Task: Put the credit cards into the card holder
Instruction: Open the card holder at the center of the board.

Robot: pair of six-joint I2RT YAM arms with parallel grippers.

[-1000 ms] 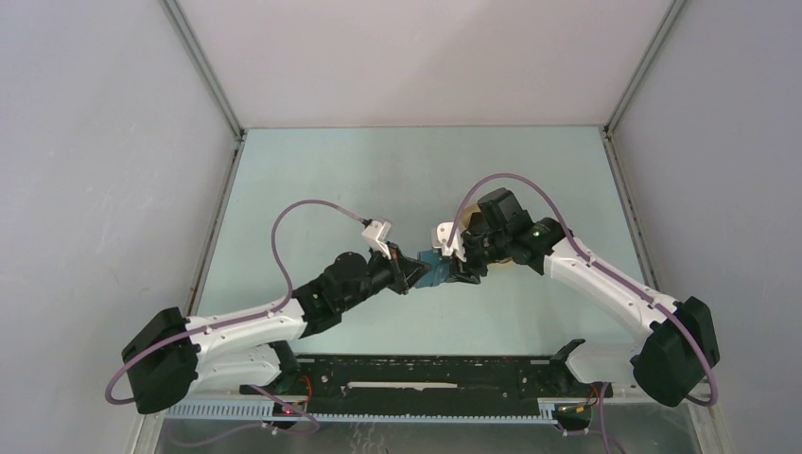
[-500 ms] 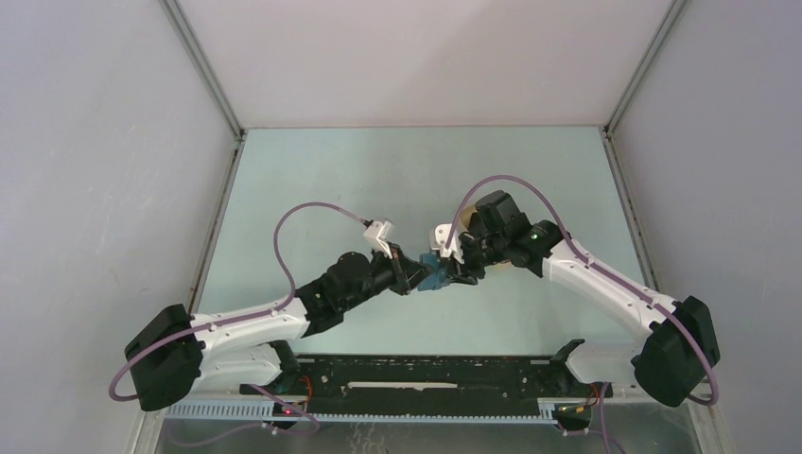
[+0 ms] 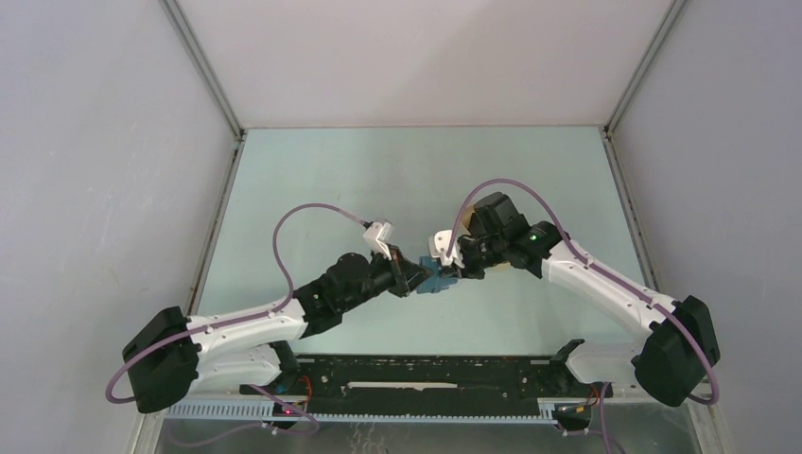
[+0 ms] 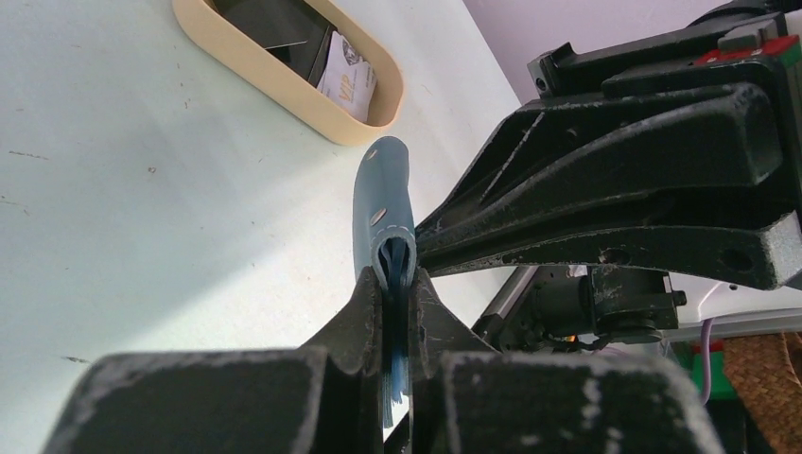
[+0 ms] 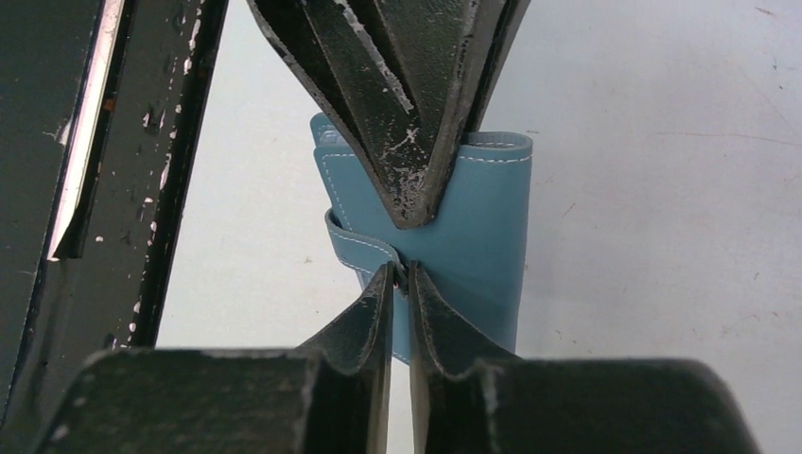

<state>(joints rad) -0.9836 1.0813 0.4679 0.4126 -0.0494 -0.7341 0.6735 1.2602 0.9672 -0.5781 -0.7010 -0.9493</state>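
Note:
The teal-blue card holder (image 3: 436,278) hangs folded above the table between both grippers. My left gripper (image 4: 397,284) is shut on one edge of the card holder (image 4: 383,203), with the fold sticking out past the fingertips. From the opposite side, my right gripper (image 5: 402,274) has its jaws pinched on the snap tab (image 5: 362,250) of the card holder (image 5: 478,218). The left fingers (image 5: 407,123) show at the top of the right wrist view. The credit cards, a black one (image 4: 274,28) and a whitish one (image 4: 348,71), lie in the beige tray (image 4: 284,83).
The beige oval tray (image 3: 501,266) sits on the table, mostly hidden under the right arm in the top view. Grey walls close in the pale green table on three sides. A black rail (image 3: 426,383) runs along the near edge.
The right gripper's jaws have closed onto the wallet's tab. Both grippers and the wallet have hardly shifted.

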